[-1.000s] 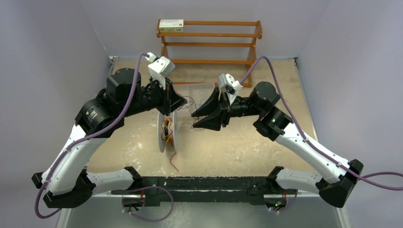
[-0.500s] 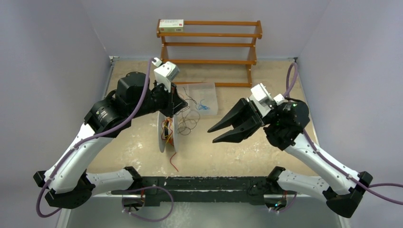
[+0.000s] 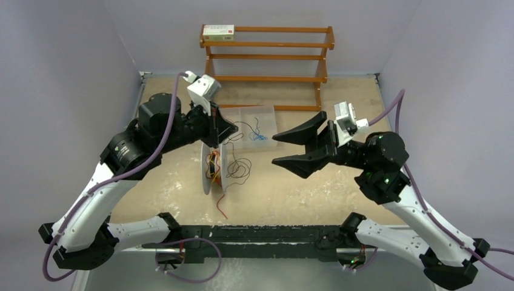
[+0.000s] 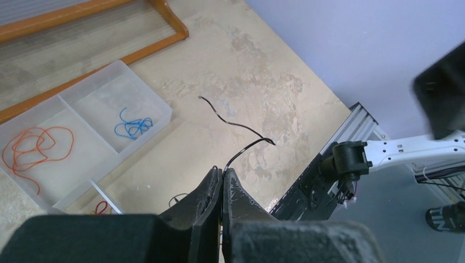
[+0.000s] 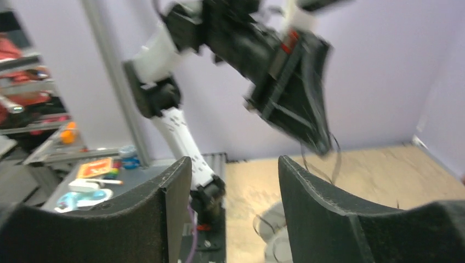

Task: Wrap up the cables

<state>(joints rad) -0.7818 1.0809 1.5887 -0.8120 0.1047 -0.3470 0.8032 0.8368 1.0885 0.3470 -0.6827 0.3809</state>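
A grey-white spool stands on edge mid-table with orange and red cables wound on its core; a red end trails toward the near edge. My left gripper hovers just above the spool, shut on a thin black cable that hangs in loose loops to the spool's right. In the left wrist view the black cable sticks out from the closed left gripper. My right gripper is open and holds nothing, well to the right of the loops. In the right wrist view the right gripper faces the blurred left arm.
A clear divided tray behind the spool holds a blue wire. The left wrist view shows that tray with an orange wire. A wooden rack with a small white box stands at the back.
My right gripper has drawn back to the right, away from the left gripper, and opened wider. The black cable now hangs in loops from the left gripper beside the spool.
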